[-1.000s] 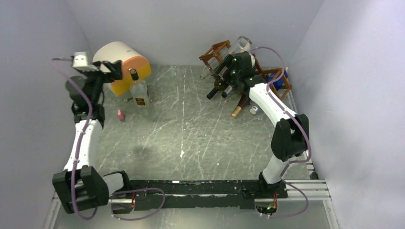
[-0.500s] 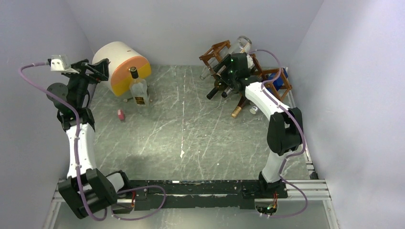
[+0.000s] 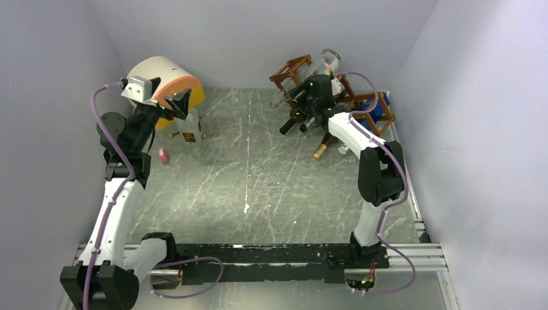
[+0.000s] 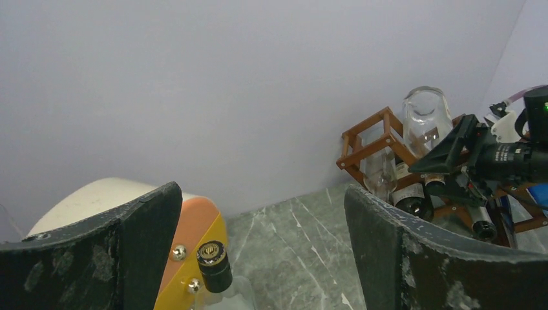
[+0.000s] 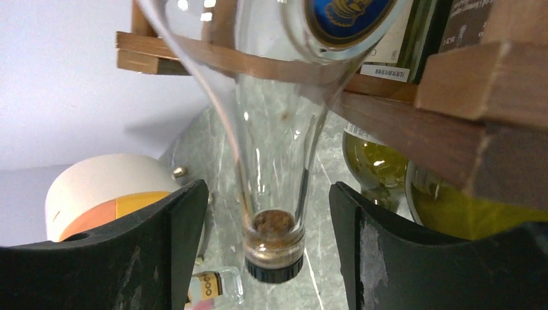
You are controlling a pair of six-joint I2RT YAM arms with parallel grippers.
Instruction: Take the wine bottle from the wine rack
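Right fingers (image 5: 388,258) gape wide, holding nothing, either side of the neck of the clear wine bottle (image 5: 274,161) jutting from the wine rack (image 5: 413,123); best to close squarely on that neck, then draw straight out

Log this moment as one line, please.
right gripper: open, fingers astride clear bottle neck | bottle: in wine rack | left gripper: open, empty
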